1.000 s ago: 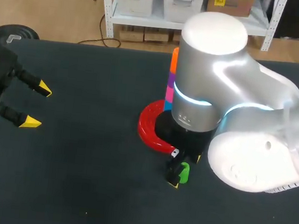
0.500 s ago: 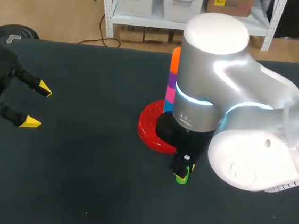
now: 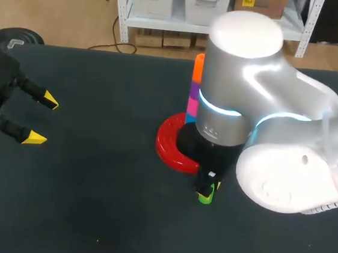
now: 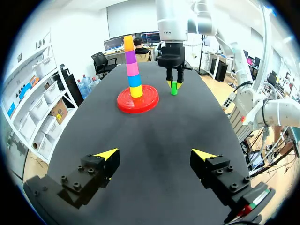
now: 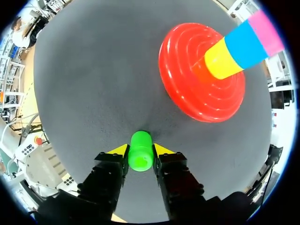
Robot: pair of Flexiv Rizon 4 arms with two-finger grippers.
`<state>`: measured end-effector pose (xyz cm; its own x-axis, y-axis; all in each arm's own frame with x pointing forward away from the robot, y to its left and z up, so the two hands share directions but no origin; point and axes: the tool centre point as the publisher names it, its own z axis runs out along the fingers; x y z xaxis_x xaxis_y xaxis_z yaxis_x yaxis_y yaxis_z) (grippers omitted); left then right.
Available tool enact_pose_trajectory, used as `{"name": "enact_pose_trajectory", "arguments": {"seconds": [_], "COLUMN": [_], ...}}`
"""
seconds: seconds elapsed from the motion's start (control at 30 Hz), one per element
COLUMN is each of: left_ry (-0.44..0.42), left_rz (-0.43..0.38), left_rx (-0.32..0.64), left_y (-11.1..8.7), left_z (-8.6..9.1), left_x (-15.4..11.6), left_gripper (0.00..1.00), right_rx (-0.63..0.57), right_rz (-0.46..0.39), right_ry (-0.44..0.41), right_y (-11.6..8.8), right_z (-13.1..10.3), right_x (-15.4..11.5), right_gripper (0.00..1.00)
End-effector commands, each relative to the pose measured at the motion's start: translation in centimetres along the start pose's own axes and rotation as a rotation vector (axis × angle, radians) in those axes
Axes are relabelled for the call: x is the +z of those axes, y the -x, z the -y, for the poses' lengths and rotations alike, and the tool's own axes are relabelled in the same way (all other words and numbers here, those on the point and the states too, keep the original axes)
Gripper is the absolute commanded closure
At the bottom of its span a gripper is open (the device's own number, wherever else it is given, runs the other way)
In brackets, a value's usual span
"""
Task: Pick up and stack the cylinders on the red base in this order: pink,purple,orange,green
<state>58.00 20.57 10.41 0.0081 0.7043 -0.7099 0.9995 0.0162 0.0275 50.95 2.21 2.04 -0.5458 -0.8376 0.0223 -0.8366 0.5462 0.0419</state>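
Note:
The green cylinder (image 5: 140, 151) stands on the dark table just in front of the red base (image 5: 187, 89), and my right gripper (image 5: 140, 150) is shut on it from both sides. In the head view the green cylinder (image 3: 206, 197) shows below the right gripper (image 3: 206, 188), near the red base (image 3: 168, 143). On the base rises a stack (image 4: 132, 69) of yellow, blue, pink, purple and orange from the bottom up. My left gripper (image 3: 43, 119) hangs open and empty at the table's far left, far from the base (image 4: 138, 101).
My right arm's large silver body (image 3: 240, 79) covers most of the stack in the head view. A black round object (image 3: 12, 36) lies at the table's back left corner. Dark bare table (image 3: 100, 204) lies between the two grippers.
My right gripper's fingers have closed onto the green cylinder, which stood between them open a second ago. The left arm has kept still.

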Motion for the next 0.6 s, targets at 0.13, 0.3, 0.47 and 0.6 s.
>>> {"name": "enact_pose_trajectory", "arguments": {"seconds": [0.13,0.3,0.47,0.6], "left_ry": [0.003,0.003,0.003,0.003], "left_rz": [0.003,0.003,0.003,0.003], "left_rx": [0.003,0.003,0.003,0.003], "left_y": [-0.1,-0.1,-0.1,-0.1], "left_z": [0.0,0.0,0.0,0.0], "left_x": [0.0,0.0,0.0,0.0], "left_gripper": [0.00,0.00,0.00,0.00], "right_rx": [-0.020,-0.078,-0.105,-0.138], "right_rz": [0.095,0.123,0.080,0.056], "right_ry": [-0.071,-0.136,-0.199,-0.230], "right_y": [-0.3,0.2,1.6,3.7], "right_z": [0.1,1.1,2.4,2.5], "right_x": [-8.2,-16.0,-21.8,-25.6], "right_gripper": [1.00,1.00,1.00,1.00]}}
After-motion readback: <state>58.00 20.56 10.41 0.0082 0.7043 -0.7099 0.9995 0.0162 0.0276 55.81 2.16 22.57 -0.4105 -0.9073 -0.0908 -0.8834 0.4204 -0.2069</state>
